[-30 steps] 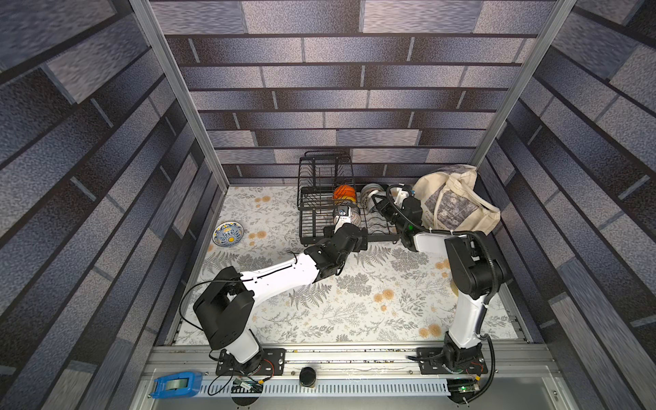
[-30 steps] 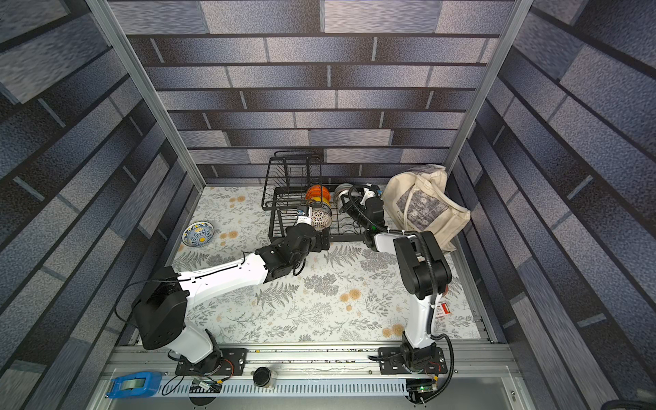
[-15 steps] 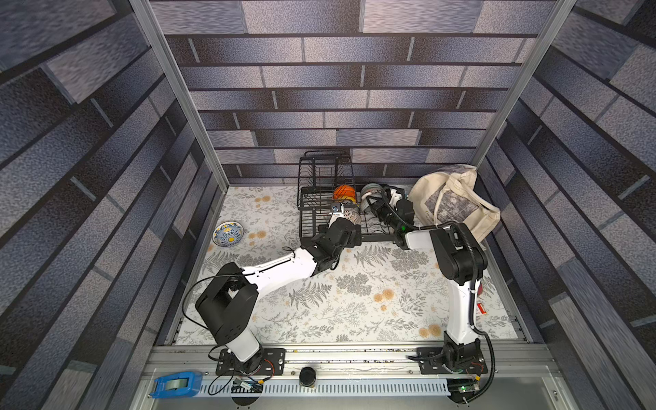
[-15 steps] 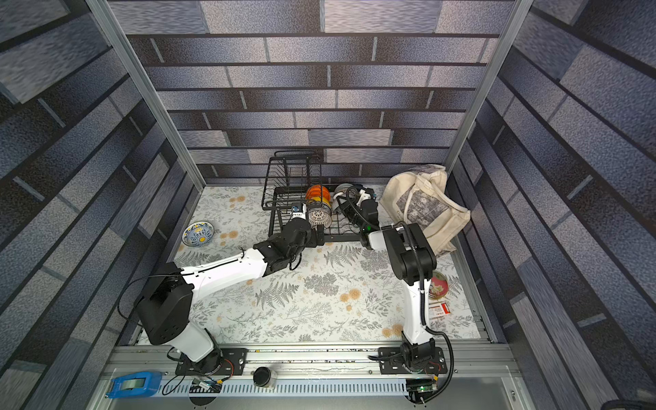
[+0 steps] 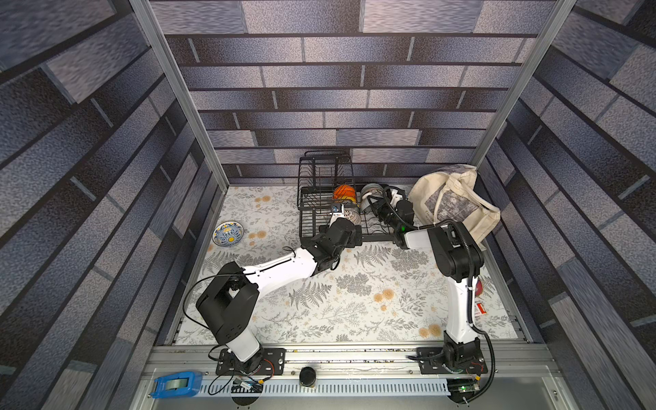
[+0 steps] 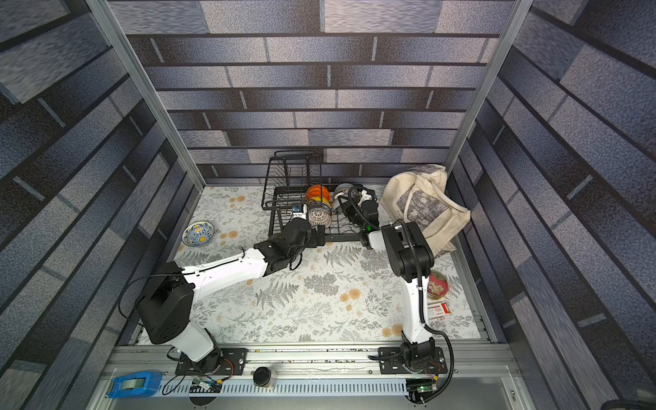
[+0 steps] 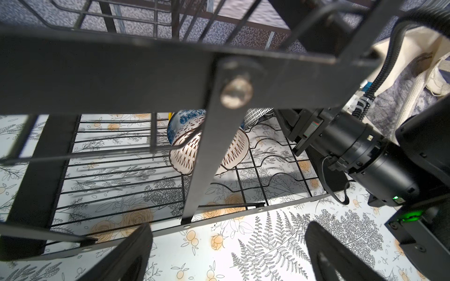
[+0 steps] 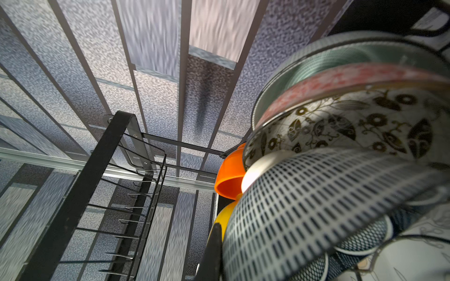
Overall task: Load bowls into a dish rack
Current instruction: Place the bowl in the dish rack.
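Note:
The black wire dish rack [image 5: 301, 198] stands at the back of the table. In it lean an orange bowl [image 5: 343, 191], a white lattice bowl [image 5: 349, 214] and a dark grey bowl [image 5: 371, 191]. My right gripper [image 5: 371, 207] reaches in from the right. It is shut on the grey bowl, with one finger [image 8: 214, 245] against the rim and the other hidden. My left gripper [image 7: 230, 231] is open and empty over the cloth at the rack's front edge [image 7: 219, 219]. A blue-yellow bowl [image 5: 228, 233] lies alone at the far left.
A canvas tote bag [image 5: 451, 202] slumps at the back right, close to my right arm. A red round tin [image 6: 437, 284] and a small carton [image 6: 440, 309] lie near the right edge. A blue tape dispenser [image 5: 175, 385] sits on the front rail.
My right arm's elbow has swung in toward the middle while its gripper stayed in the rack. My left wrist has shifted slightly along the rack's front, still open.

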Robot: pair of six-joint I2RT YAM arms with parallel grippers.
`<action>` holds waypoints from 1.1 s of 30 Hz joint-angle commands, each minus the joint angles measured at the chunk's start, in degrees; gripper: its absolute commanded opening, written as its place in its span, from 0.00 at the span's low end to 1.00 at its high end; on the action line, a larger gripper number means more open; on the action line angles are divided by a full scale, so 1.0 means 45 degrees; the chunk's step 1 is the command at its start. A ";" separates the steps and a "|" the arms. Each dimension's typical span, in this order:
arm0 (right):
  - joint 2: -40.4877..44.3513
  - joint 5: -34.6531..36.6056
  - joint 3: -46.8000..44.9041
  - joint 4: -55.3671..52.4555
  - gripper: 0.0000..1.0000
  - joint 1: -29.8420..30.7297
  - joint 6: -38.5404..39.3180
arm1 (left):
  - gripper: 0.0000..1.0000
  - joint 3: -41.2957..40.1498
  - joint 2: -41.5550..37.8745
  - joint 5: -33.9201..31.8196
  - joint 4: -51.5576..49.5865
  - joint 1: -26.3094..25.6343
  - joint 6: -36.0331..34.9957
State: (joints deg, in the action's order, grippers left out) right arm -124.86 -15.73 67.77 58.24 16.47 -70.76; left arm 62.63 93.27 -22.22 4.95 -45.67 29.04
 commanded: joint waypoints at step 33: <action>0.0098 0.0756 0.0270 -0.1733 0.15 -0.0262 -0.2711 | 1.00 -0.0109 0.0013 0.0148 -0.0089 -0.0052 0.0529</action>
State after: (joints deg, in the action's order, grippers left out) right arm -124.92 -12.56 68.23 53.98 15.62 -81.45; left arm 62.52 93.27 -21.39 4.99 -45.78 30.52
